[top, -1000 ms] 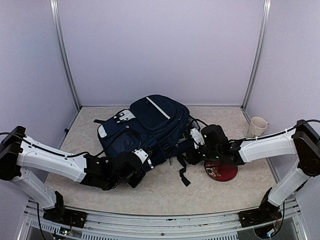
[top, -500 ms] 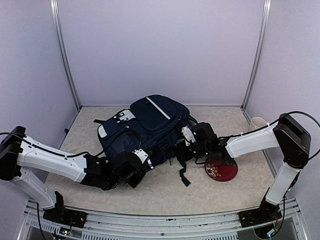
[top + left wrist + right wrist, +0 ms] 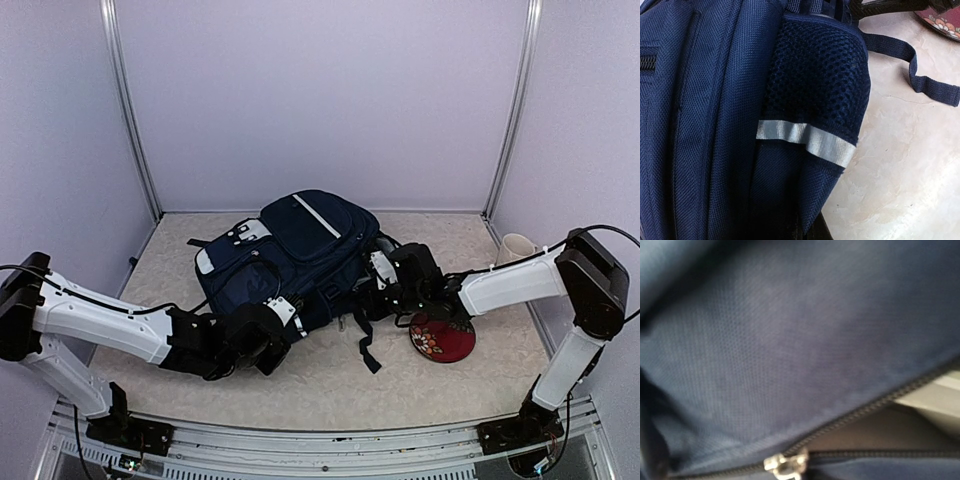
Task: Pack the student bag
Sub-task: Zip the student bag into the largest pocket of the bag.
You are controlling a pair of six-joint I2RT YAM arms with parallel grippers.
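The right gripper [image 3: 372, 292] was pressed together against the right flank of the student bag [image 3: 290, 250]. Its fingers did not show in its own wrist view, so whether cloth or the zip pull sat between them could not be told. That view was filled with navy cloth, the zip slider [image 3: 786, 463] low in the frame and the zip [image 3: 865, 410] parted to its right over a pale lining. If the jaws had caught only loose cloth, a pull would probably drag the whole bag and leave the slider where it was.

The left gripper [image 3: 283, 318] was also closed, at the near lower edge of the bag just by the mesh side pocket [image 3: 820, 80] with its grey stripe [image 3: 807, 137]. What it pinched, if anything, was not visible. A weak hold there would likely let the bag slide across the table [image 3: 300, 385] towards the pulling arm.

The bag lay flat on the table between the two arms, front pockets up. A loose strap [image 3: 365, 345] trailed towards the red dish [image 3: 442, 340], which lay just under the right forearm. A sideways sweep could knock the dish or snag the strap. The white mug [image 3: 515, 252] stood well apart at the right wall and seemed safe
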